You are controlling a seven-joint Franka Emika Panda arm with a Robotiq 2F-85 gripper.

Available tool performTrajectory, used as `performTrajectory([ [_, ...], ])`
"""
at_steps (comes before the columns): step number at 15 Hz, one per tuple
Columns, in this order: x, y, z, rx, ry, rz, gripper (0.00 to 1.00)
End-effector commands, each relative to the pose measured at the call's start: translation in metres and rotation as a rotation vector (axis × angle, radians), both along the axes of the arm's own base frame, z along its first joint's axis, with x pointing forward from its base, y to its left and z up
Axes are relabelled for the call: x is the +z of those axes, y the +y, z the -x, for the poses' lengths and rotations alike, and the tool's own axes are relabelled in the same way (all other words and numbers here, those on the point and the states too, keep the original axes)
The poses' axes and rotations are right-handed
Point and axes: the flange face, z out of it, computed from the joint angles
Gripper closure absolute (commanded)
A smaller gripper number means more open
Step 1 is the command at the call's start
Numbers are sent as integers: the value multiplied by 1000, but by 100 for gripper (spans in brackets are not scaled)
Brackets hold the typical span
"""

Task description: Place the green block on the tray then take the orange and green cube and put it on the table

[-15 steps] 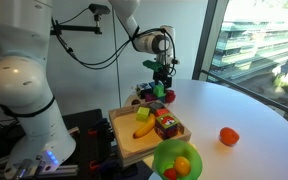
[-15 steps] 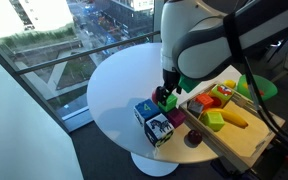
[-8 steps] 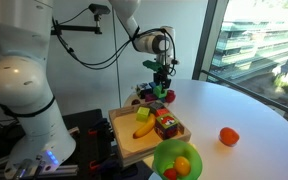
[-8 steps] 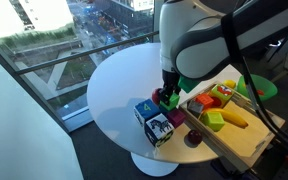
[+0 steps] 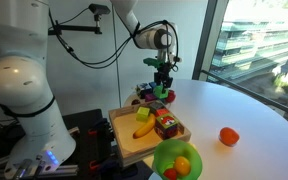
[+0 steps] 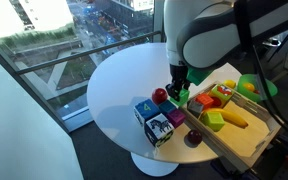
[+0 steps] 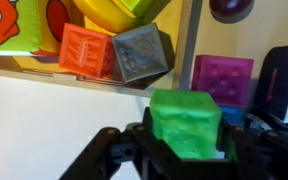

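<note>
My gripper (image 7: 186, 140) is shut on the small bright-green block (image 7: 186, 122) and holds it just above the white table (image 7: 44, 120), beside the rim of the light-wood tray (image 7: 191, 40). In both exterior views the gripper (image 5: 163, 84) (image 6: 180, 88) hangs at the tray's (image 5: 115, 125) (image 6: 219, 143) end with the green block (image 6: 184, 98) in it. The orange and green cube (image 5: 166, 124) lies inside the tray. In the wrist view an orange cube face (image 7: 86, 50) and a grey one (image 7: 141, 52) sit just inside the rim.
Colourful cubes (image 6: 154, 122) and a dark red ball (image 6: 161, 95) stand on the table by the tray. A purple cube (image 7: 224, 78) is right beside the gripper. A lime-green bowl (image 5: 179, 160) with fruit and an orange-red fruit (image 5: 228, 136) sit further off. A banana (image 5: 144, 128) lies in the tray.
My gripper has moved a little toward the tray with the green block in it.
</note>
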Motion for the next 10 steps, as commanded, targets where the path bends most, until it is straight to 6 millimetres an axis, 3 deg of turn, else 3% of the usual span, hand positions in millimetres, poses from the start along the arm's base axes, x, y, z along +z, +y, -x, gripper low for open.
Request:
performTrajectory([
  [1,10,-23,13,1,35,49,71],
  [10,-4,-62,63,37,102,107,71],
])
